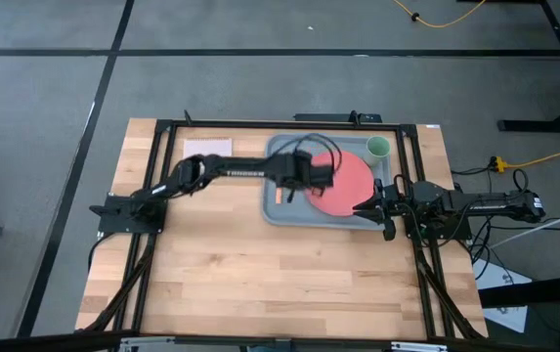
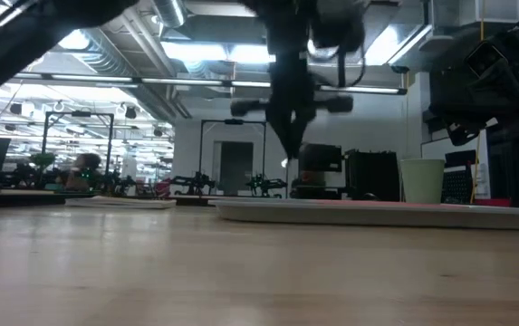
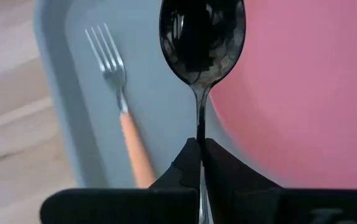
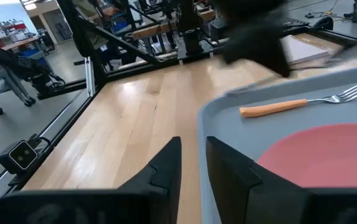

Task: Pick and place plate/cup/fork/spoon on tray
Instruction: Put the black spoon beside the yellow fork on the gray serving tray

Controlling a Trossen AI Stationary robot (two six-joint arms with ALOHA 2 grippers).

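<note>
My left gripper [image 3: 200, 146] is shut on the dark spoon [image 3: 202, 37] above the blue-grey tray [image 1: 280, 210], at the left edge of the coral plate [image 1: 348, 181]. The plate lies flat in the tray. The fork [image 3: 122, 99], orange handle and silver head, lies flat on the tray floor left of the plate. The light-green cup [image 1: 378, 148] stands upright at the tray's far right corner. My right gripper [image 4: 194, 163] is open with a narrow gap, empty, at the tray's near right corner. My left gripper pinches the spoon's thin handle [image 3: 200, 127] between its two fingers, which lie along the handle. The bowl [image 3: 202, 43] sticks out past the fingertips. In the low view the gripper [image 2: 288, 149] points down, and the spoon is clear of the tray.
A pale spiral-bound notepad [image 1: 207, 147] lies on the wooden table far left of the tray. A dark frame [image 1: 162, 127] runs around the table. Bare wood lies along the near side [image 1: 260, 274].
</note>
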